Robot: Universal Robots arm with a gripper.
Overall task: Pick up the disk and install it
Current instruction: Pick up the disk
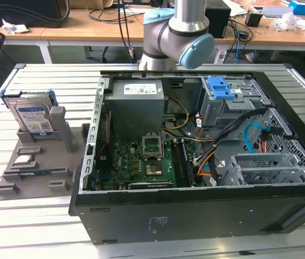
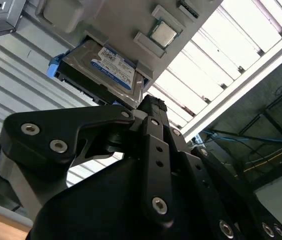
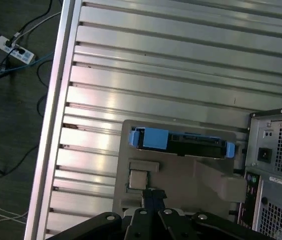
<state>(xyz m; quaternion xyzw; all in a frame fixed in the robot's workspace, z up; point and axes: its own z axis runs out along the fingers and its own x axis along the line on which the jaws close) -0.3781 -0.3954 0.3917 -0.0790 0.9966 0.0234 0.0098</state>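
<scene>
Evidently the pick-up step is in hand and has not yet been made. The disk [image 1: 33, 116] is seen standing on edge in a slot of the grey holder [image 1: 60, 128]. That holder rests on the slatted table [image 1: 39, 232] just beside the open computer case [image 1: 195, 218], on the exterior view's left of it.

In the first wrist view the gripper [image 3: 153, 196] is held above the holder, near the disk but apart from it. A small square chip [image 3: 138, 179] is seated in the holder close by the fingertips. The two fingers are seen pressed together with nothing between them. Since the disk sits outside the case and is touched by nothing but its holder, installation is judged to be wholly outstanding.

A grasp is judged to call for the fingers to be parted wider than the disk's thin body. They would need to be lined up across its flat faces, clear of the blue carrier bracket [image 3: 155, 137] and of the holder's walls. A straight lift out of the slot would be wanted, since a tilted pull could bind the disk.

As to writing, a white-and-blue label [image 2: 112, 64] with a barcode is carried on the disk's face. A white label [image 1: 141, 88] is borne by the grey power supply [image 1: 136, 110] inside the case. No wording on either can be made out.
</scene>
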